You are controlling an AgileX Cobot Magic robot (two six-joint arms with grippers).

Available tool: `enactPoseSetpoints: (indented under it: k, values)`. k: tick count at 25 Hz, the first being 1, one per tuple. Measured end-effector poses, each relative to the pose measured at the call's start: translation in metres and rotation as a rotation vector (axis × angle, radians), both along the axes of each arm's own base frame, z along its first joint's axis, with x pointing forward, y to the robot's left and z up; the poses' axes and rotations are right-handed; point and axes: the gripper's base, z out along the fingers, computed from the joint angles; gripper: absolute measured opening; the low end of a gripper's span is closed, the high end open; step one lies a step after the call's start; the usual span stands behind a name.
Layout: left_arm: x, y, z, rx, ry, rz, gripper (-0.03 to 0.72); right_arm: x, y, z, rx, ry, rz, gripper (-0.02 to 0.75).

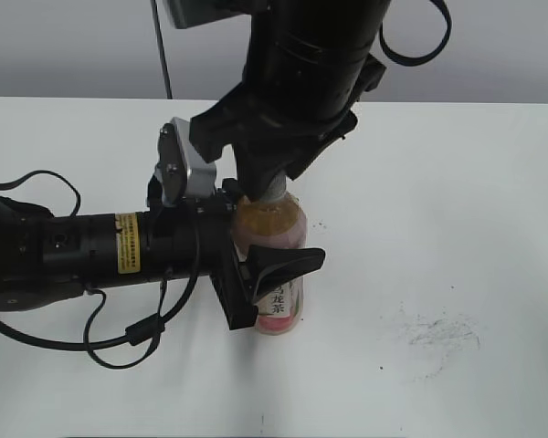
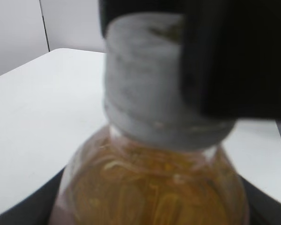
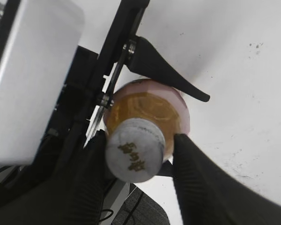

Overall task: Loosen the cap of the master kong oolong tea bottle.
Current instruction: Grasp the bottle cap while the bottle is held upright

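Filling the left of the exterior frame, the left gripper reaches in sideways and is clamped round the label of the master kong oolong tea bottle, which stands upright at mid-frame on the white table. From the top centre the right gripper comes down and hides the bottle neck; in its wrist view its ribbed fingers stand open on both sides of the white cap. The left wrist view is blurred, the cap partly covered by a dark finger.
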Motion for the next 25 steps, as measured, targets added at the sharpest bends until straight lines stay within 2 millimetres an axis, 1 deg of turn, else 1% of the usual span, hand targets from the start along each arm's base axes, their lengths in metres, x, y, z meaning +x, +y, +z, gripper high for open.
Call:
enactPoseSetpoints:
  k: [2,3,7,11,15,25]
  values:
    - [0.0000,0.0000,0.0000,0.000,0.000,0.000,0.447,-0.0002,0.0002,0.0000,-0.001,-0.003,0.017,0.286]
    - [0.0000,0.0000,0.0000,0.000,0.000,0.000,0.447,-0.0004,0.0004,0.0000,-0.003,-0.006,0.030,0.269]
    - [0.0001,0.0000,0.0000,0.000,0.000,0.001,0.447,-0.0004,0.0004,0.0000,-0.011,-0.021,0.086,0.269]
    - [0.0003,0.0001,0.0001,-0.001,0.001,0.003,0.447,-0.0003,0.0005,0.0001,-0.025,-0.048,0.188,0.269]
    - [0.0002,0.0000,0.0001,-0.001,0.000,0.002,0.447,-0.0008,0.0011,0.0001,-0.046,-0.094,0.379,0.269]
    - [-0.0012,0.0000,-0.0001,0.009,-0.010,-0.013,0.447,-0.0017,0.0017,0.0004,-0.100,-0.237,0.977,0.269]
